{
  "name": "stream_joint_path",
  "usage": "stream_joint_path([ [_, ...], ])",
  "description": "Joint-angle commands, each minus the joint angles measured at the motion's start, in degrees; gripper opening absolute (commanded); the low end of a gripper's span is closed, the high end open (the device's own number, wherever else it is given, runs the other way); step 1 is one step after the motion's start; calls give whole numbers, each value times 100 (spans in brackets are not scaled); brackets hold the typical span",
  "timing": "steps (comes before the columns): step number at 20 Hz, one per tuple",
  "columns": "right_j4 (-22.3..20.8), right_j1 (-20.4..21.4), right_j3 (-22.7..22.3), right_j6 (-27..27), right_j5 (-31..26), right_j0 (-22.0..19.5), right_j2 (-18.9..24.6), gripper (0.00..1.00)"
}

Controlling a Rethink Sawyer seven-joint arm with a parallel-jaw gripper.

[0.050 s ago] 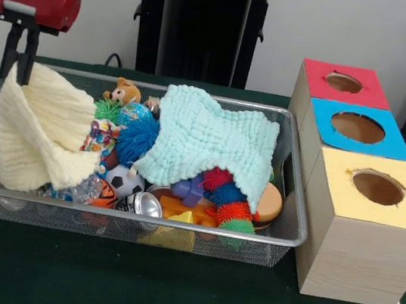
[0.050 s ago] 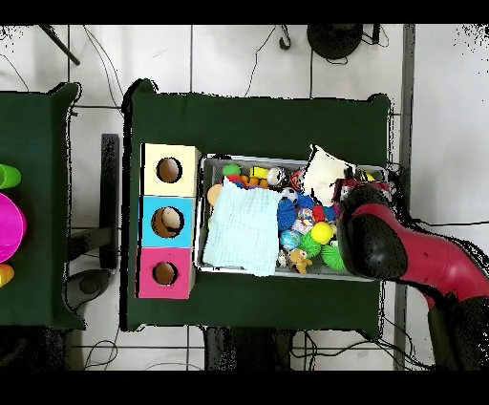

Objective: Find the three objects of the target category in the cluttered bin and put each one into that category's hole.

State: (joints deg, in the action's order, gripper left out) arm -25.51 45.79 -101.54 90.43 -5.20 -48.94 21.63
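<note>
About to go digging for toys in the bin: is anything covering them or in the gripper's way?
Yes. The gripper is shut on a cream cloth lifted over one end of the bin. A mint cloth is draped over the toys in the middle. The three box holes, including the yellow box, look open.

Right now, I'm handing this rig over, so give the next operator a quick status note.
Gripper: shut on the cream cloth, held lifted over the bin's end farthest from the boxes.
Mint cloth lies draped over the toys in the middle.
Balls and spiky toys remain in the bin.
Red, blue and yellow hole boxes stand beside the bin; what is inside cannot be seen.
Left: clear the cloths, find and drop the three targets.
</note>
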Motion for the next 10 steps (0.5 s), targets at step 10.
stream_joint_path([
  [10, -930, -847, 385, 220, 671, -47, 49, 0],
])
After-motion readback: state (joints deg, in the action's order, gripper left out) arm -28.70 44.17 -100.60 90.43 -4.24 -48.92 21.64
